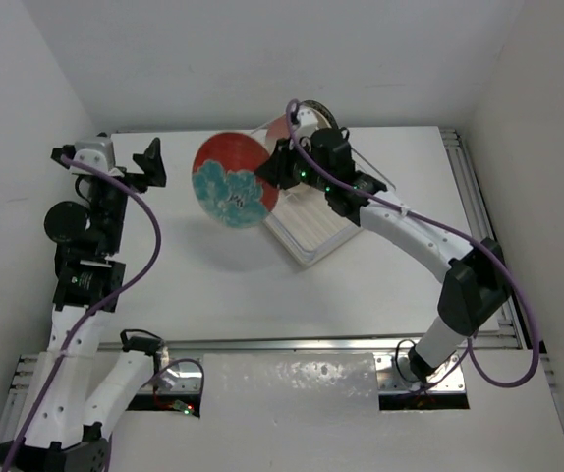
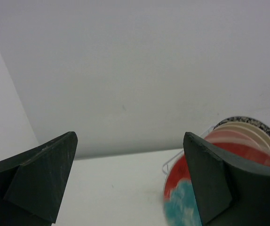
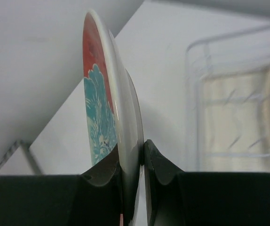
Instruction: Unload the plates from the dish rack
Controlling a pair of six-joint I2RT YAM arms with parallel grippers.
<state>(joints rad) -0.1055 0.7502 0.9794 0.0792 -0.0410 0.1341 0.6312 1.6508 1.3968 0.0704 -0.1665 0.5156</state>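
Observation:
My right gripper (image 1: 280, 169) is shut on the rim of the red-and-teal floral plate (image 1: 231, 182) and holds it upright in the air, left of the white dish rack (image 1: 313, 231). In the right wrist view the plate (image 3: 121, 108) stands edge-on between the fingertips (image 3: 131, 157). Other plates (image 2: 248, 129), cream ones and a dark speckled one at the back, stand in the rack (image 2: 170, 165). My left gripper (image 1: 154, 162) is open and empty at the table's far left, apart from the plate.
White walls close the table on the left, the back and the right. A metal rail (image 1: 292, 344) runs along the near edge and another along the right side. The rack (image 3: 219, 103) lies behind the held plate in the right wrist view.

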